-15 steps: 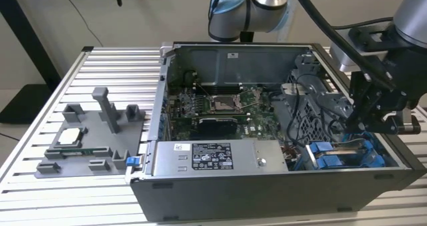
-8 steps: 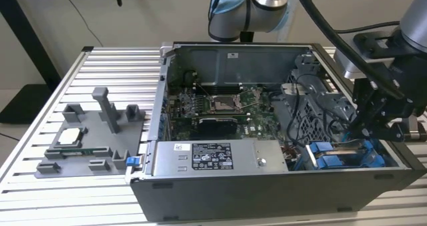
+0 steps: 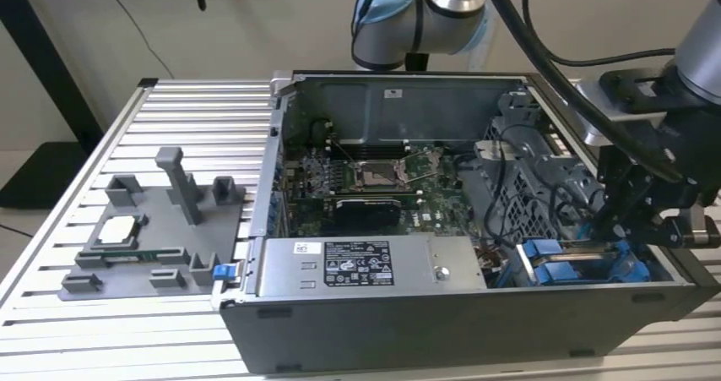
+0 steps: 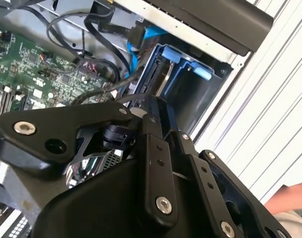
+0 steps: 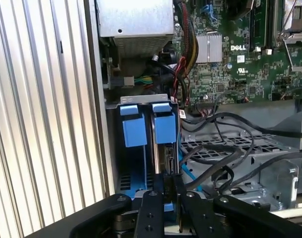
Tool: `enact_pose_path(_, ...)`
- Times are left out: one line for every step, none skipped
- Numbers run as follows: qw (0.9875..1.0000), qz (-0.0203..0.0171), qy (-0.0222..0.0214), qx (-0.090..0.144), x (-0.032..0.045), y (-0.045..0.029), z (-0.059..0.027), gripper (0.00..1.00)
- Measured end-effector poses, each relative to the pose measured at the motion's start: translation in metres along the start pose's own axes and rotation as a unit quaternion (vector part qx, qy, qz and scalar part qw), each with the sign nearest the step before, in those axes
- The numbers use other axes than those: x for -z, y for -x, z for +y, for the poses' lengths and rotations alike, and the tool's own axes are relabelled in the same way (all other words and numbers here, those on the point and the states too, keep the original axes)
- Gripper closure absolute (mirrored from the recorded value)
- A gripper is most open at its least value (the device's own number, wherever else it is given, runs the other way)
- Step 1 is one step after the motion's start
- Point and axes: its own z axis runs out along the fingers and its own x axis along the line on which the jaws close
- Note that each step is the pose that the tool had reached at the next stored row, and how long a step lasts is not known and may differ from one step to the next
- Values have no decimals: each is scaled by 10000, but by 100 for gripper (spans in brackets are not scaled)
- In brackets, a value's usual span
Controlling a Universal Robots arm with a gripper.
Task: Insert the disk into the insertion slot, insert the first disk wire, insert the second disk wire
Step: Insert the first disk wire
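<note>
Disk: hard drive (image 5: 167, 157) in a blue carrier, standing edge-up in the drive cage at the case's front corner, connector edge facing out of the bay
Insertion slot: grey perforated drive cage (image 5: 225, 141); the disk sits in the bay next to the perforated wall
Latch tabs: two blue tabs (image 5: 133, 124) side by side at the bay mouths, one of them on the disk's carrier
Neighbour bay: second blue carrier (image 5: 135, 163) just beside the disk, on the case-wall side
Gripper: gripper (image 5: 169, 179) directly over the disk's exposed edge, at or very near it; contact unclear
Jaw state: clenched
In the way: black cables (image 5: 215, 158) loop over the cage just beside the gripper; a thin blue cable (image 5: 188, 173) runs next to the disk
Power supply: grey labelled box (image 3: 360, 267) beside the cage, on the exterior view's left of it
Motherboard: green board (image 3: 372, 182) on the case floor, behind the power supply
Case: open tower (image 3: 451, 322) lying on a slatted aluminium table (image 3: 113, 330)
Off to the side: grey fixture tray (image 3: 147, 254) on the exterior view's left, right beside the case, holding a processor chip (image 3: 118, 229)
</note>
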Motion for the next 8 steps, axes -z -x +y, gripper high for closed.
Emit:
enact_pose_path(10000, 2, 0, 0, -21, 0, -19, 100)
enact_pose_path(10000, 3, 0, 0, -40, -1, -33, 100)
enact_pose_path(10000, 3, 0, 0, -59, -2, -42, 100)
enact_pose_path(10000, 4, 0, 1, -77, -4, -46, 100)
enact_pose_path(10000, 18, -2, 2, -86, -2, -44, 100)
enact_pose_path(10000, 18, -2, 2, -87, -2, -45, 100)
enact_pose_path(10000, 18, -2, 1, -87, -2, -45, 100)
enact_pose_path(10000, 18, -2, 2, -87, -2, -45, 100)
